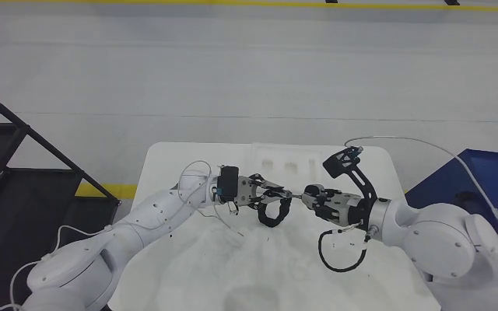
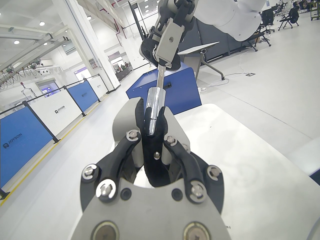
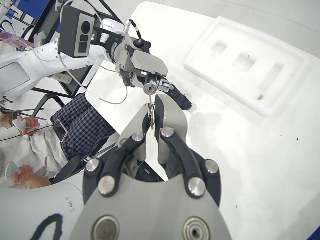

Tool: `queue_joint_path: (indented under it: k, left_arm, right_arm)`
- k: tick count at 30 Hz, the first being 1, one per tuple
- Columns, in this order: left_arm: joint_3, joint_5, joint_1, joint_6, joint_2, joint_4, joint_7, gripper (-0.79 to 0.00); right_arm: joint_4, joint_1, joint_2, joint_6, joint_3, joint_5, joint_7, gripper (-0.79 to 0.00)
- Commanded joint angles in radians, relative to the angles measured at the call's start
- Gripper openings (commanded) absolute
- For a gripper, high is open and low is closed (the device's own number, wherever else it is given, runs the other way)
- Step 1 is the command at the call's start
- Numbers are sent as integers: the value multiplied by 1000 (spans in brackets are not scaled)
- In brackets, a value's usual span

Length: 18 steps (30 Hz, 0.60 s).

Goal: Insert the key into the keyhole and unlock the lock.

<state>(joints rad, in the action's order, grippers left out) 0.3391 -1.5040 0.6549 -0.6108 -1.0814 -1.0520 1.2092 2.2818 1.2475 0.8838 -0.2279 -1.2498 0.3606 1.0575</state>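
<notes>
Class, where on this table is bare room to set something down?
Free: the table strip nearest the robot, under both arms, and the far corner left of the foam tray. Crowded: the middle, where the left gripper with the lock meets the right gripper holding the key.

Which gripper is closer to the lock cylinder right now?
Left. The left gripper is shut on the lock cylinder; the right gripper stands off it, pinching the key whose blade reaches the keyhole.
</notes>
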Motion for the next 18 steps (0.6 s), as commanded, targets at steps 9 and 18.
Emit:
queue_joint_path:
  k: [9,18]
  left_arm:
    - [19,-6,13,-8,-3,-3,-8,-785]
    - [34,-19,19,-5,-6,-18,-5,-785]
  right_arm:
    - [-17,-10,4,-14,17,16,-16,-785]
    - [-27,-16,9,-11,34,6,-23,-785]
